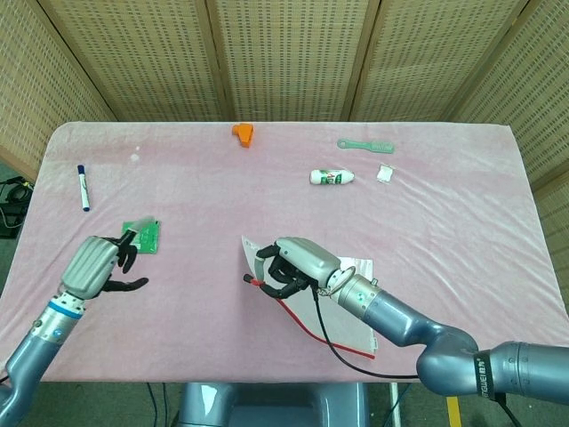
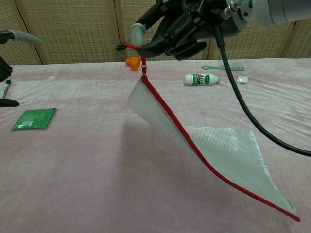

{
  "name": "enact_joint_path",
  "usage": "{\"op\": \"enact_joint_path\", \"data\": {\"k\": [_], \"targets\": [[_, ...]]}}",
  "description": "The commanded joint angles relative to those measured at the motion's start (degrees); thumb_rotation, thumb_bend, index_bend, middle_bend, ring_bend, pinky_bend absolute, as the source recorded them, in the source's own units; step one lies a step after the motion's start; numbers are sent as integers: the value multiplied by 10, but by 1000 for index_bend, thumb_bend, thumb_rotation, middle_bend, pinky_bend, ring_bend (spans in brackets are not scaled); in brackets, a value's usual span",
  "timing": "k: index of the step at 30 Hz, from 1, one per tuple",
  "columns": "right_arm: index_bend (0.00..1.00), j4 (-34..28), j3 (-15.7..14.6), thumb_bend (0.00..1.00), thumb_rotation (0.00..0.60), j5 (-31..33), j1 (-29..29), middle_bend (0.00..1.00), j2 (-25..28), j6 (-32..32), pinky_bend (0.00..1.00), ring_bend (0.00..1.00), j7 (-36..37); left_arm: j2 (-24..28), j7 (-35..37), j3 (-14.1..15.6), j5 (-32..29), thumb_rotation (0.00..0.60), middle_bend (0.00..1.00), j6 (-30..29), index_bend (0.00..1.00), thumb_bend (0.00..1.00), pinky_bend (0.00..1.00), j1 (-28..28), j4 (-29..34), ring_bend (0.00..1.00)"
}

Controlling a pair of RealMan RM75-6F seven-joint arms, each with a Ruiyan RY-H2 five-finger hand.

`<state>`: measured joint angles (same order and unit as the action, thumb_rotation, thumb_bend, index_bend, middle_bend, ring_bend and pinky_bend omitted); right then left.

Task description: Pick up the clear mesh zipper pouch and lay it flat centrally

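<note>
Right hand [image 2: 175, 29] pinches the pouch [image 2: 214, 150] by its red zip pull, fingers closed; left hand [image 1: 100, 263] holds nothing, fingers loosely apart. Pouch appears light and limp, sagging; a second hold on the far corner would likely flatten it.

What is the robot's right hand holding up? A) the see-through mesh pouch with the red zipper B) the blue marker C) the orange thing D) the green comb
A: the right hand grips the red zipper end of the mesh pouch, lifting one end off the table.
</note>
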<state>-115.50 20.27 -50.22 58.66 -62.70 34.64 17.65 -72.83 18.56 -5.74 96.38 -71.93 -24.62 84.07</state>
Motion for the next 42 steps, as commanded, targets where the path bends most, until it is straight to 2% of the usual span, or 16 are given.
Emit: {"op": "enact_joint_path", "data": {"k": [1, 14, 21, 27, 42], "targets": [[904, 3, -3, 1000, 600, 11, 5, 1000, -2, 7, 1000, 951, -9, -63, 115, 8, 27, 600, 974, 36, 218, 0, 1000, -61, -47, 851], [904, 22, 0, 1000, 600, 54, 18, 1000, -10, 27, 1000, 951, -23, -139, 295, 3, -11, 600, 979, 68, 298, 0, 1000, -122, -61, 853], [904, 25, 0, 1000, 600, 66, 26, 1000, -9, 22, 1000, 951, -31, -166, 356, -8, -28, 600, 979, 74, 304, 0, 1000, -148, -86, 853], [904, 21, -3, 1000, 600, 73, 33, 1000, -10, 27, 1000, 951, -46, -166, 366, -14, -31, 600, 979, 84, 304, 0, 1000, -169, -74, 853], [904, 15, -10, 1000, 600, 94, 43, 1000, -20, 50, 1000, 951, -74, -177, 318, -11, -45, 600, 979, 101, 352, 0, 1000, -196, -44, 853]]}}
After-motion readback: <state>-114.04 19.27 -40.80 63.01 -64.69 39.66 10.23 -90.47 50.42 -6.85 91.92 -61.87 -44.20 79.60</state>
